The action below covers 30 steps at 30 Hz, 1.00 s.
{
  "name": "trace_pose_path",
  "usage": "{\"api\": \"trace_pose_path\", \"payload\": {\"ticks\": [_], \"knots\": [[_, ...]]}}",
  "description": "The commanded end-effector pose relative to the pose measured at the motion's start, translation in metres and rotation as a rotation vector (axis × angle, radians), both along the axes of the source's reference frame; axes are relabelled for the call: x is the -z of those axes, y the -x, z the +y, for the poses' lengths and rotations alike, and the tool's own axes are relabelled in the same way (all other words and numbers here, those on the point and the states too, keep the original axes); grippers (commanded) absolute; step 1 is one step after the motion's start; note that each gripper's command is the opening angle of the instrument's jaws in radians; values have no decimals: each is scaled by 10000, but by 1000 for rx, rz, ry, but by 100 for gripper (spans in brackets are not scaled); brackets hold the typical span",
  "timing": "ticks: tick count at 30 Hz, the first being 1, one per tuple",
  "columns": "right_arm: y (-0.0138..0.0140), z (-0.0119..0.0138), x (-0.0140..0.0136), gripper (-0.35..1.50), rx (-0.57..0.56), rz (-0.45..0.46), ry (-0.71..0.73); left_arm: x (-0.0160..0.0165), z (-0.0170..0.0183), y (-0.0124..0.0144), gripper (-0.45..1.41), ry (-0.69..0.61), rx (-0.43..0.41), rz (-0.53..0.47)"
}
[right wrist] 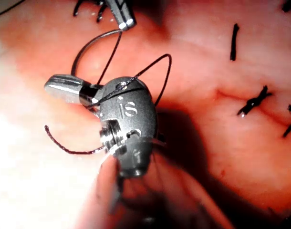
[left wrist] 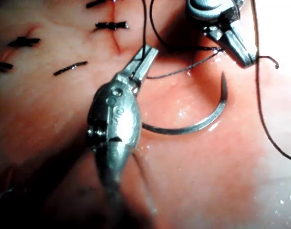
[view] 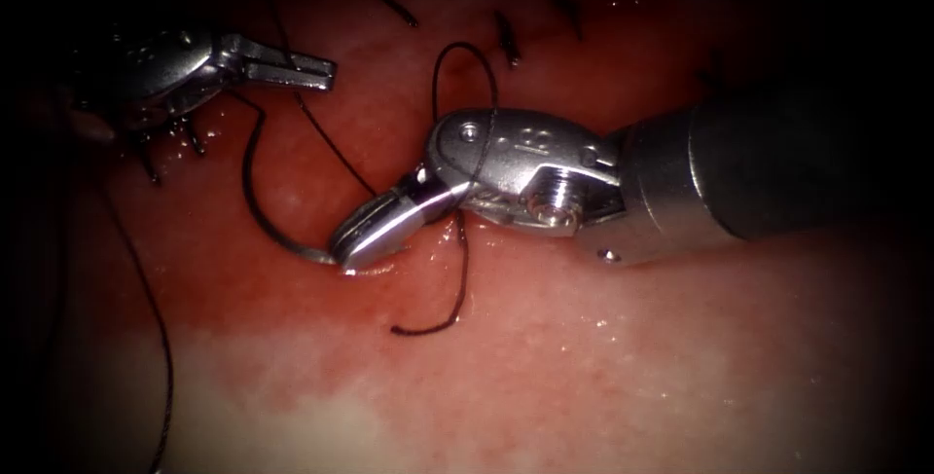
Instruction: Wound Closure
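The curved needle (view: 251,206) lies flat on the tissue (view: 584,357), below the stitched line, not in it and held by neither tool. Its point (left wrist: 223,78) rests free beside my right tool (view: 350,250), whose jaws look shut with nothing seen between them. The dark thread (view: 457,51) is looped over this tool's wrist, and a loose tail (view: 443,318) curls on the tissue under it. My left tool (view: 326,70) sits at the upper left, shut on the thread (left wrist: 144,28). The needle (left wrist: 193,128) curves away from beside its body.
Several dark finished stitches (view: 506,38) cross the cut along the far side, also seen as stitches (left wrist: 112,25) and stitches (right wrist: 255,101). Red fluid wets the tissue around the needle. Another thread strand (view: 161,357) trails down the left edge.
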<state>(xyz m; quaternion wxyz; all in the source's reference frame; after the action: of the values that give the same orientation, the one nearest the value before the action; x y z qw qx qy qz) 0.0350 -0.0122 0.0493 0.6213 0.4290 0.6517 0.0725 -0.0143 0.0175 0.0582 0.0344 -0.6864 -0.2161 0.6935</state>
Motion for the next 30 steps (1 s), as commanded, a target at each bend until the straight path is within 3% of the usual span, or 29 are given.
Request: {"api": "trace_pose_path", "payload": {"ticks": [1,5,8,13,24,30], "knots": [[-7,-11,0,19,36,3,9,-4,-8,7,-45,-3,-4,-1],[-8,-23,8,71,123,-21,51,0,-10,7,-45,-5,-7,-2],[-9,-30,13,95,186,-44,62,0,-11,6,-45,-5,-7,-3],[-7,-38,19,98,260,-65,62,0,-12,3,-45,-4,-9,-4],[-3,-39,10,95,285,-160,122,-1,-18,2,-45,2,-10,1],[-2,-42,4,81,307,-186,145,2,-22,1,-45,2,-10,1]]}}
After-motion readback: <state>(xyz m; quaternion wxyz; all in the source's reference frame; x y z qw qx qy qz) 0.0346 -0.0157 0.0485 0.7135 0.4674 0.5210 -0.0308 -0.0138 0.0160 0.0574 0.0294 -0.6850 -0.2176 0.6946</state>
